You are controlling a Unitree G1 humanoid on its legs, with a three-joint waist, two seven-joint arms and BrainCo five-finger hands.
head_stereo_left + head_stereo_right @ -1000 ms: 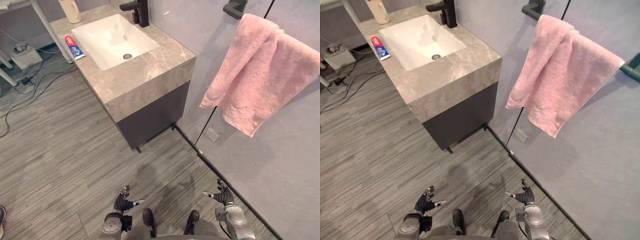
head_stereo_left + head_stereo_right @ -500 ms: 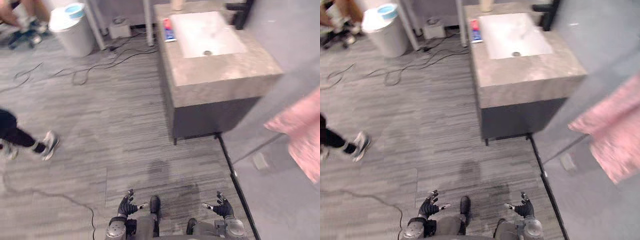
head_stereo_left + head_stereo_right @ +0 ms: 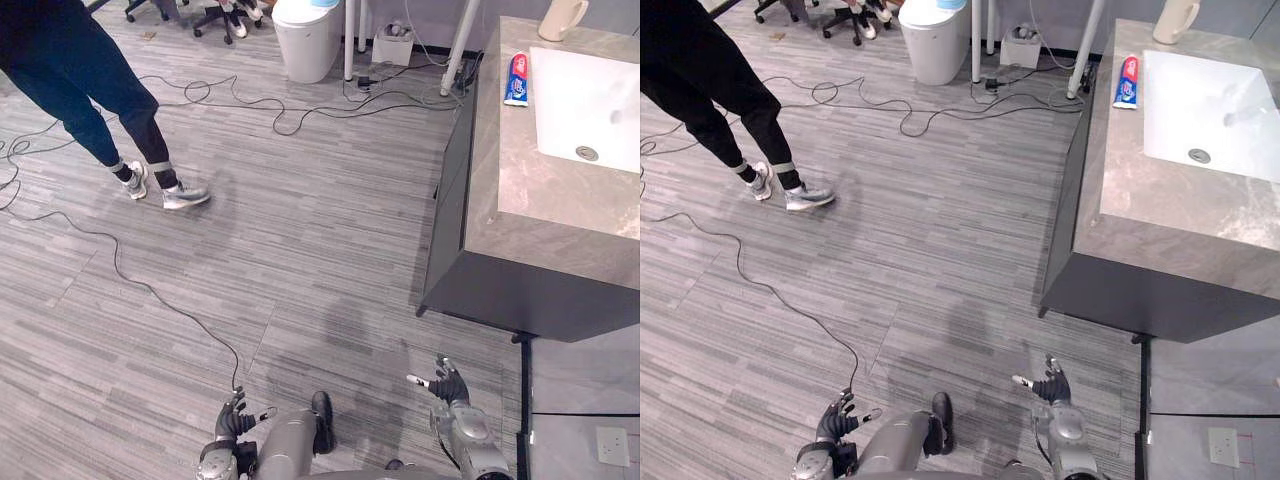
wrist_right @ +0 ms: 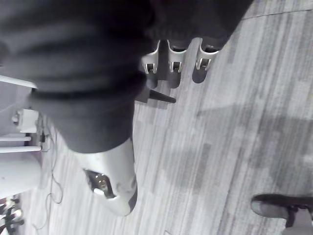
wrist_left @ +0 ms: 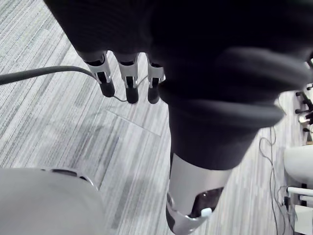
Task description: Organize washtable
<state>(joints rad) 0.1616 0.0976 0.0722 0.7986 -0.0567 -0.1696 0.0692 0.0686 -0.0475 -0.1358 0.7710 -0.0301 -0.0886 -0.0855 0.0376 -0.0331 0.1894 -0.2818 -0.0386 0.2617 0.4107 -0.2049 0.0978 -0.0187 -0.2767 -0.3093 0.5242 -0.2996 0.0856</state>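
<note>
While the left hand (image 3: 236, 418) and right hand (image 3: 447, 384) hang low with fingers spread and empty, the toothpaste tube (image 3: 516, 80) lies on the counter (image 3: 530, 190) beside the sink (image 3: 600, 100), well away from both. Hazard: an approach could snag the floor cables (image 3: 285, 130) or strike the counter corner.

No words or numbers clear enough to read, toothpaste tube (image 3: 515, 79) near a corner of the washtable (image 3: 520, 195) has print, too small to make out
</note>
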